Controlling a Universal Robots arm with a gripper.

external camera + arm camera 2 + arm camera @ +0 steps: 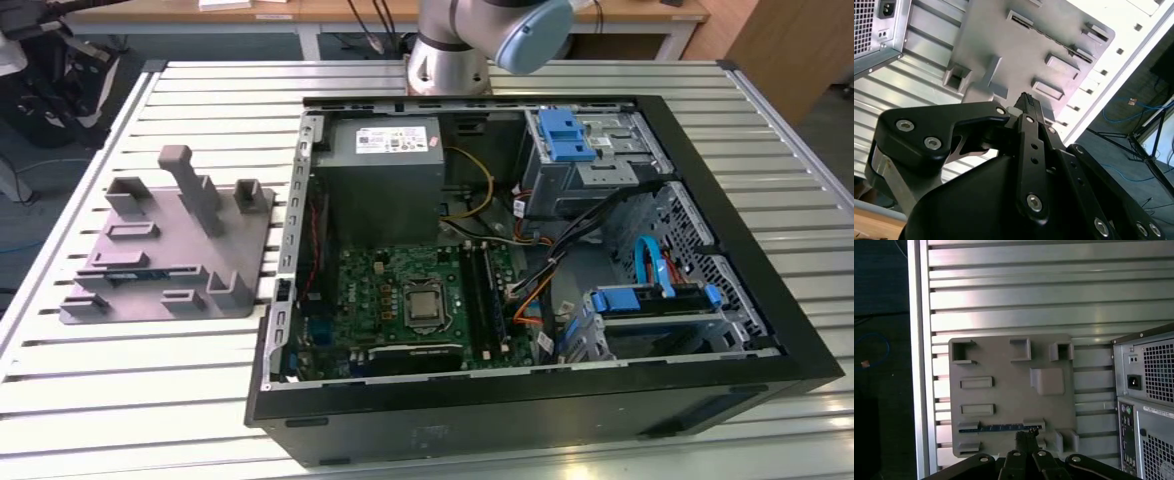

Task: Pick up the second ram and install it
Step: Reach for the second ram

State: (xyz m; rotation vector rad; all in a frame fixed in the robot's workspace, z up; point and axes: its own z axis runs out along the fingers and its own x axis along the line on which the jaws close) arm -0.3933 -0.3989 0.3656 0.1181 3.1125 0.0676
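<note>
Black gripper (1026,436) linkage lies nearest the lens in both wrist views. Its fingertips (1026,104) are pressed together with nothing between them, apart from the grey holder (1004,385). The second ram (999,428), a dark blue-green stick, lies in a holder slot just beyond the fingertips. Exterior view: the holder and ram (140,272) sit at frame left on the slatted table (134,400), beside the open computer case (534,405).

Robotics lab, slatted aluminium worktable (160,400), open computer case (534,400) (side off), floor cables (1134,107), wooden benches (400,10) behind
</note>
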